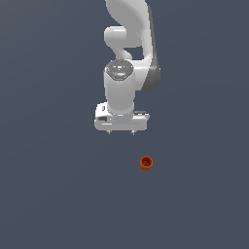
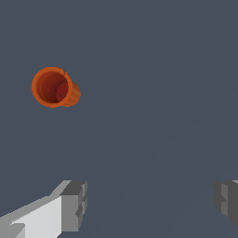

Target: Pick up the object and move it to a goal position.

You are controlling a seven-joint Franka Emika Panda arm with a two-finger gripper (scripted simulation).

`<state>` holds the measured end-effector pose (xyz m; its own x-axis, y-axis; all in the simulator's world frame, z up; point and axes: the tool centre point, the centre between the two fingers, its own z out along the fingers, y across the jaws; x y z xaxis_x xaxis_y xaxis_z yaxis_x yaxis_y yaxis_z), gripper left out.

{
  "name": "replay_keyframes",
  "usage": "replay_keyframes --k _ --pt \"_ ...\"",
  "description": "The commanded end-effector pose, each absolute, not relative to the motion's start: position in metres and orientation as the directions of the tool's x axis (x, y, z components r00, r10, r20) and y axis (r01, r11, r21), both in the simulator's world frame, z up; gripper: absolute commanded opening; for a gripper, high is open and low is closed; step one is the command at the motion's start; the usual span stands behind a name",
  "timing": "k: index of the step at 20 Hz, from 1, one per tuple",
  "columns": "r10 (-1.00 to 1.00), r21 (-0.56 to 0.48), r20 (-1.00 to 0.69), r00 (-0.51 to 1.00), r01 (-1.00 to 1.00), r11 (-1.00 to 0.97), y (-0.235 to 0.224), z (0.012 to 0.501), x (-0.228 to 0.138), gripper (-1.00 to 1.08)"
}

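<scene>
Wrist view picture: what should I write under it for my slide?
The open end effector hangs above the gray floor, with the little orange cup off to one side, not yet grasped.

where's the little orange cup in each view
Exterior view: the orange cup sits on the dark floor, below the white arm and a little toward the exterior view's right of the claw, not touching it.
Wrist view: the cup shows its hollow inside, well apart from the two grey fingertips, outside the gap between them.
Shared landmark: the open claw, empty in both views.
</scene>
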<state>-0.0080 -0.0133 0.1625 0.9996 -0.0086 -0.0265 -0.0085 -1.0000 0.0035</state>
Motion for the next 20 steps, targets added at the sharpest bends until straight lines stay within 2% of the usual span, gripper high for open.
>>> replay_keyframes --k 1,20 --pt "-0.009 0.004 -0.027 1.0 -0.009 -1.0 -0.013 0.162 -0.008 1.0" --pt "0.074 -0.005 -0.02 0.997 0.074 -0.997 0.007 0.157 0.006 1.0"
